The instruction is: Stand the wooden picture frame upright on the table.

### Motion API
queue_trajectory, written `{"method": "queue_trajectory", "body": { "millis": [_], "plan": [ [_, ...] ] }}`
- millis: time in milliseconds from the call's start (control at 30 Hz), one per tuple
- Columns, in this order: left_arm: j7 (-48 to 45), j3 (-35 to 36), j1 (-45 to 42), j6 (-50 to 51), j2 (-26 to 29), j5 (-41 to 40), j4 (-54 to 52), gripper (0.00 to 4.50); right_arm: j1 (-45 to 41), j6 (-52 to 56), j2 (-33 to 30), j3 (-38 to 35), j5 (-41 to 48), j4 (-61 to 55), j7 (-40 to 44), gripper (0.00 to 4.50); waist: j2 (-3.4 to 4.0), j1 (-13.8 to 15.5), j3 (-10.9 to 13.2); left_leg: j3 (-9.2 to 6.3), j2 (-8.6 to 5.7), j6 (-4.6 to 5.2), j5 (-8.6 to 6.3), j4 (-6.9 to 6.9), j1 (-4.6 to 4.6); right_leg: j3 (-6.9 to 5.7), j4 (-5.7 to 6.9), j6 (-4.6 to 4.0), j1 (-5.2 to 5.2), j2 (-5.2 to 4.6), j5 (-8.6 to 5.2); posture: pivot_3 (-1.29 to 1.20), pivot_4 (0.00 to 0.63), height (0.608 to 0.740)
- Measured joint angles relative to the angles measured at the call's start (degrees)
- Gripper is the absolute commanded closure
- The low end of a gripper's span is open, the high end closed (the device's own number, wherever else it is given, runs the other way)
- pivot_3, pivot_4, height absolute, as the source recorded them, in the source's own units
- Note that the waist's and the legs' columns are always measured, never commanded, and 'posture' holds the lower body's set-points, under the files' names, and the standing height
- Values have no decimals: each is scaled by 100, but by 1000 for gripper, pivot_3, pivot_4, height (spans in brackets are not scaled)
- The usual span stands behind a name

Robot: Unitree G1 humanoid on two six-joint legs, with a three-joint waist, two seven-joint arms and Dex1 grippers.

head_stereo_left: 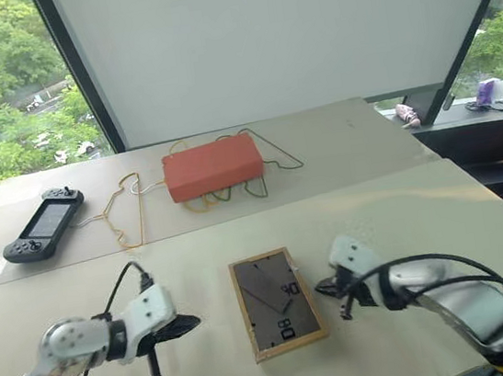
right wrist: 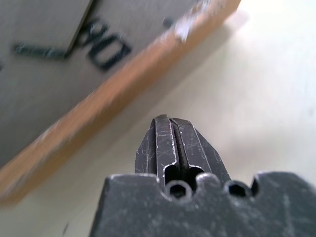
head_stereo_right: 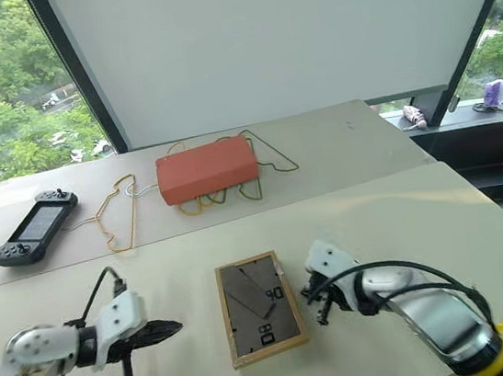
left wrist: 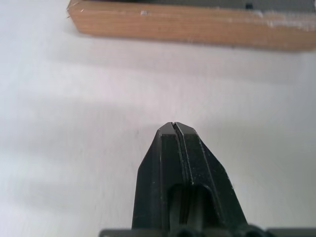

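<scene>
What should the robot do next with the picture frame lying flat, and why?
Probably open one end effector and bring it to an edge. The wooden picture frame lies flat on the table, grey back up. The left end effector and right end effector sit shut on either side, holding nothing.

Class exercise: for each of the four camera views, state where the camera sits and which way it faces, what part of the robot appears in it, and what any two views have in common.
Left eye: head camera, looking forward and down at the table; both arms show, left gripper, right gripper.
Right eye: same outlook.
Left wrist: along its shut fingers toward the wooden picture frame.
Right wrist: along its shut fingers, close beside the frame's edge.
Shared: all show the frame lying flat, dark panel up.
</scene>
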Motion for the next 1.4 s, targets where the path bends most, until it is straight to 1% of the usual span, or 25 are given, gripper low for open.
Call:
{"method": "queue_trajectory", "body": {
  "millis": [33, 67, 133, 167, 200, 233, 267, 300, 333, 400, 433, 500, 700, 867, 1100, 1300, 1400],
  "plan": [
    [28, 15, 21, -335, -63, 40, 129, 3499, 63, 7, 0, -73, 69, -2, 36, 4500, 0, 16, 0, 0, 0, 0, 0, 1, 0, -3, -2, 0, 4, -1, 0, 0, 150, 740],
    [80, 8, 22, -727, -86, 158, 263, 3106, 136, 17, -2, -142, 141, -8, 74, 4500, -2, 25, 1, 0, 1, 1, -1, 1, 0, -4, -2, 0, 8, 0, 0, 0, 150, 740],
    [725, -130, -260, -3319, -45, 1404, 1191, 2316, 289, 63, -71, -241, 317, -73, 158, 4500, -1, 64, 1, 0, 1, 10, -6, -1, -3, -4, -13, -1, 27, 1, 0, 0, 150, 740],
    [1245, -133, -603, -4685, -99, 2133, 1709, 1922, 323, 156, -65, -304, 452, -81, 215, 4500, -2, 101, 0, -1, 3, 9, -5, -3, -2, -7, -37, -2, 33, 1, 0, 0, 150, 740],
    [1690, -99, -903, -5609, -178, 2658, 2049, 1577, 316, 227, -30, -320, 539, -82, 248, 4500, -2, 123, 0, -1, 4, 4, -2, -4, -4, -7, -49, -6, 34, 4, 5, 0, 150, 740],
    [2447, 9, -1341, -6915, -372, 3535, 2507, 1202, 297, 394, 68, -332, 721, -75, 286, 4500, -2, 128, 0, 0, 3, -9, 5, -2, -8, -6, -61, -7, 39, 2, 15, 0, 150, 740],
    [2985, 68, -1604, -7713, -488, 4150, 2819, 787, 219, 455, 122, -236, 779, -53, 311, 4500, 0, 121, -1, 5, 2, -22, 12, -1, -8, -4, -62, -2, 40, 1, 22, 0, 150, 740],
    [3341, 70, -1735, -8237, -534, 4637, 3040, 527, 145, 495, 121, -163, 819, -43, 333, 4500, 3, 86, -3, 15, 3, -42, 23, -3, -8, -3, -58, 2, 41, 2, 36, 0, 150, 740],
    [3644, 54, -1817, -8623, -555, 5034, 3297, 92, 100, 529, 124, -138, 844, -13, 349, 4500, 4, 46, -4, 17, 3, -42, 23, -3, -8, -3, -58, 4, 41, 2, 40, 0, 150, 740],
    [4128, -71, -1959, -9085, -579, 5634, 3839, 92, -82, 563, 130, -37, 848, 126, 371, 4500, 5, -15, -4, 17, 2, -41, 22, -3, -3, -3, -56, 8, 37, 2, 42, 0, 150, 740],
    [4341, -160, -2066, -9266, -585, 5832, 4086, 92, -233, 566, 137, 61, 836, 217, 377, 4500, 5, -33, -4, 16, 2, -42, 23, -2, 19, -4, -55, 10, 35, 2, 43, 0, 150, 740],
    [4655, -320, -2290, -9537, -576, 6124, 4320, 92, -462, 572, 185, 164, 814, 383, 358, 4500, 7, -32, -5, 16, 1, -42, 23, -2, 19, -4, -55, 13, 36, -1, 44, 0, 150, 740],
    [5257, -846, -2718, -10105, -551, 6444, 4794, 92, -905, 573, 350, 456, 699, 741, 347, 4500, 11, -41, -7, 16, 1, -41, 22, -2, 25, -5, -49, 15, 36, -2, 45, 0, 150, 740],
    [5511, -1194, -3103, -10199, -649, 6759, 4966, 92, -1092, 664, 493, 655, 603, 748, 271, 4500, 23, -44, -15, 16, 2, -42, 23, -2, 38, -5, -35, 16, 49, -2, 44, 0, 150, 740],
    [5930, -1567, -3308, -10117, -848, 6940, 5028, 92, -1167, 918, 922, 937, 634, 568, 100, 4500, 34, -49, -22, 16, 2, -43, 23, -3, 41, -5, -31, 17, 41, -2, 43, 0, 150, 740],
    [6153, -1734, -3321, -10021, -814, 6920, 5031, 92, -1112, 1058, 962, 957, 720, 409, 31, 4500, 34, -28, -22, 16, 1, -43, 23, -5, 32, -9, -37, 20, 33, -5, 41, 0, 150, 740],
    [6166, -1811, -3208, -10025, -670, 6714, 5019, 92, -1087, 1057, 949, 928, 728, 416, -8, 4500, 35, -40, -21, 16, 1, -43, 23, -7, 27, -9, -38, 21, 26, -5, 41, 0, 150, 740]
  ]
}}
